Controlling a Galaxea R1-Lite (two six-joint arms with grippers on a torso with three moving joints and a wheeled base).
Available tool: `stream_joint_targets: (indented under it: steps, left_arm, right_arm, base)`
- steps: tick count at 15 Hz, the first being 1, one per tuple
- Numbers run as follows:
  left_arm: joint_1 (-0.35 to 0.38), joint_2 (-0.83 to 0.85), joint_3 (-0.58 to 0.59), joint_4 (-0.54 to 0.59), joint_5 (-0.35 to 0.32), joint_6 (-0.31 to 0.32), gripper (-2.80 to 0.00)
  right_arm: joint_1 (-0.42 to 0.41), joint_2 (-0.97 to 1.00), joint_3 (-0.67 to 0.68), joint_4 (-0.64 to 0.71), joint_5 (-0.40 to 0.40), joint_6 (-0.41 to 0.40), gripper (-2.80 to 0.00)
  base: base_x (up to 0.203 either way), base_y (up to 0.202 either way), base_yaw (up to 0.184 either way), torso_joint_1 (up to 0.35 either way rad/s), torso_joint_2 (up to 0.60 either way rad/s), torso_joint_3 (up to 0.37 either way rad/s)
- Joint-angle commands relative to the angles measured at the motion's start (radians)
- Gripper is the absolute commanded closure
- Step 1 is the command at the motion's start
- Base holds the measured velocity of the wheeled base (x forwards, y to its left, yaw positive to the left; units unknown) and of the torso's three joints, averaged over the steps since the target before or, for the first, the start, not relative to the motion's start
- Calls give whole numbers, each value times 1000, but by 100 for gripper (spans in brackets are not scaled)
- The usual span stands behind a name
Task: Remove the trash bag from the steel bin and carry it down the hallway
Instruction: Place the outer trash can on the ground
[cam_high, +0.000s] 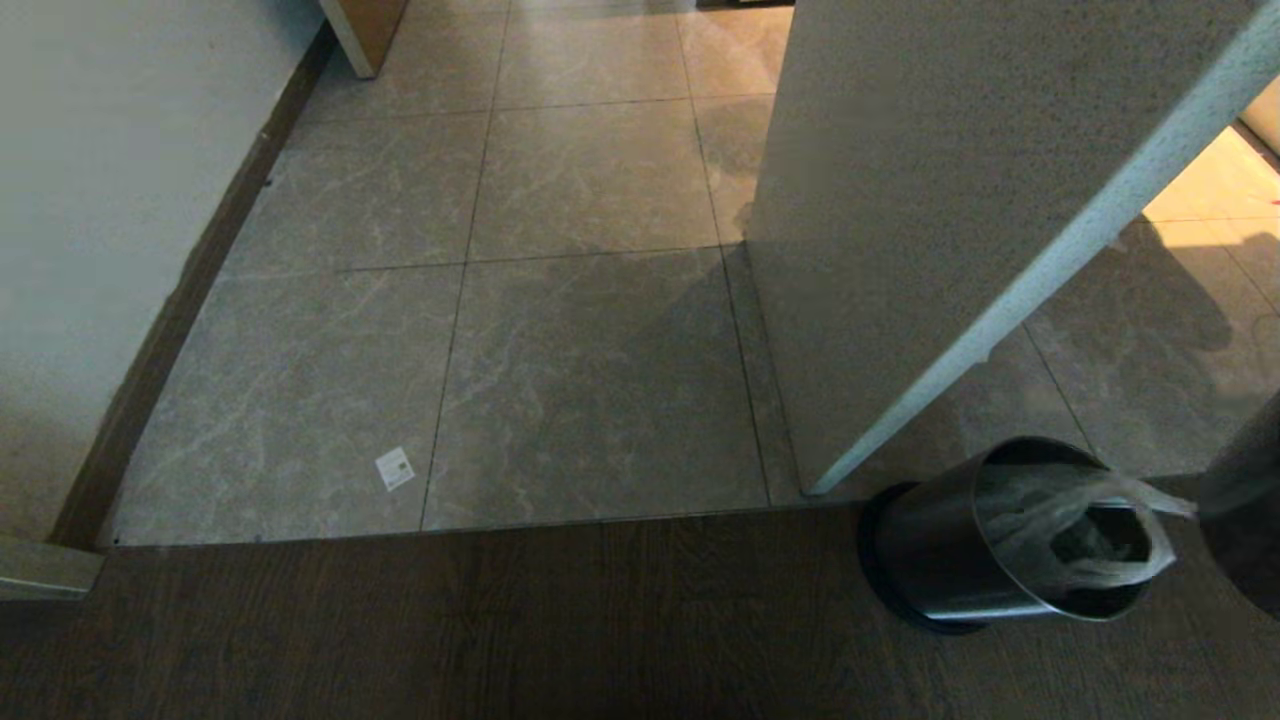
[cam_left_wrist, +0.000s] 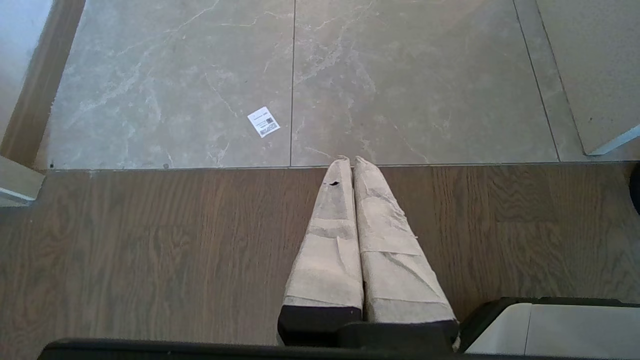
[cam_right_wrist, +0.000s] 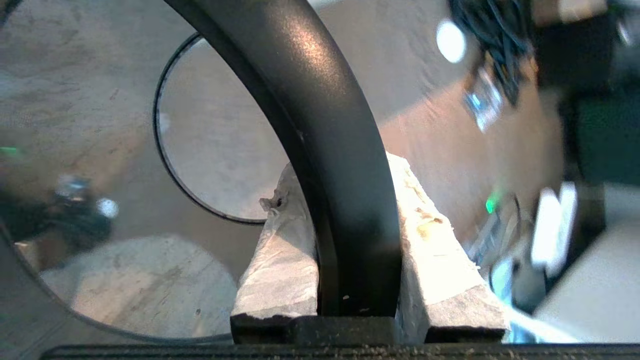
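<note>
Right wrist view alone shows the right gripper clamped on the bin's black rim; head view shows the upright bin, bag inside.

The head view is dim, with a warm bright patch of light on the tiled floor at the far right and a broad soft shadow across the middle tiles. The dark wood floor nearest the camera lies in deep shade. The left wrist view is evenly lit and sharp, its tiles faintly glossy. The right wrist view is smeared with motion blur at its edges, and a highlight gleams on the black rim.
</note>
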Motion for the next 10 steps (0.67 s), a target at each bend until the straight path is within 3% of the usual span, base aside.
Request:
stream_joint_targets:
  steps: [1, 5, 10]
  left_arm:
    - [0, 0, 0, 0, 1, -1, 0]
    - [0, 0, 0, 0, 1, -1, 0]
    - [0, 0, 0, 0, 1, -1, 0]
  right_arm:
    - [-60, 142, -59, 1, 1, -1, 0]
    - [-112, 351, -136, -52, 12, 26, 0]
    - [-135, 652, -151, -332, 197, 132, 0]
  base:
    - [0, 0, 0, 0, 0, 0]
    - [0, 0, 0, 0, 0, 0]
    - [0, 0, 0, 0, 0, 0]
